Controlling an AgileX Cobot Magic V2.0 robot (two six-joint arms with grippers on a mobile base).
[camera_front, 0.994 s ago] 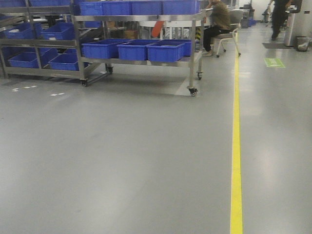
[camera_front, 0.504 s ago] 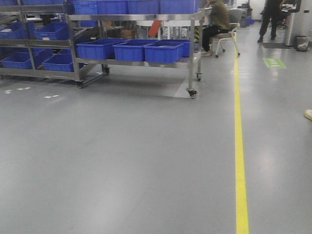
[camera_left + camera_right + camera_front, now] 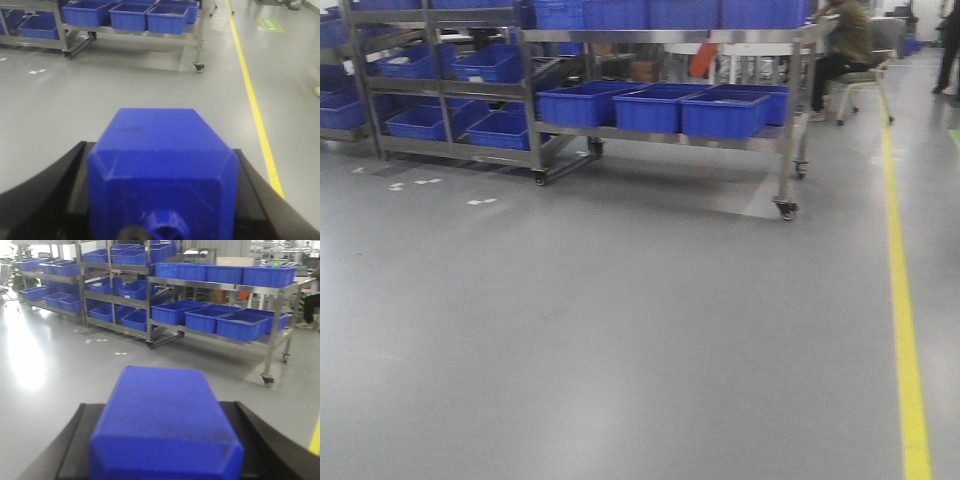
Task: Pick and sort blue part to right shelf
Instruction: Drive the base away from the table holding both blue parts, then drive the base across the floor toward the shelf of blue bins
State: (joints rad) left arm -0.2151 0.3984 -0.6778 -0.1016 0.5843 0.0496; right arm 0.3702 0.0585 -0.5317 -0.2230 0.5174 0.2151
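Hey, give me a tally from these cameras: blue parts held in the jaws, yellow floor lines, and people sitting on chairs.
Blue parts in the jaws: 2 (left blue part, right blue part)
Yellow floor lines: 1 (yellow line)
People on chairs: 1 (seated person)
Total: 4

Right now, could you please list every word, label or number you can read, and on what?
No text is readable.
Green floor sign: white marking, too blurred to read.
Blue bins: no labels visible.
Left blue part and right blue part: no marking visible.
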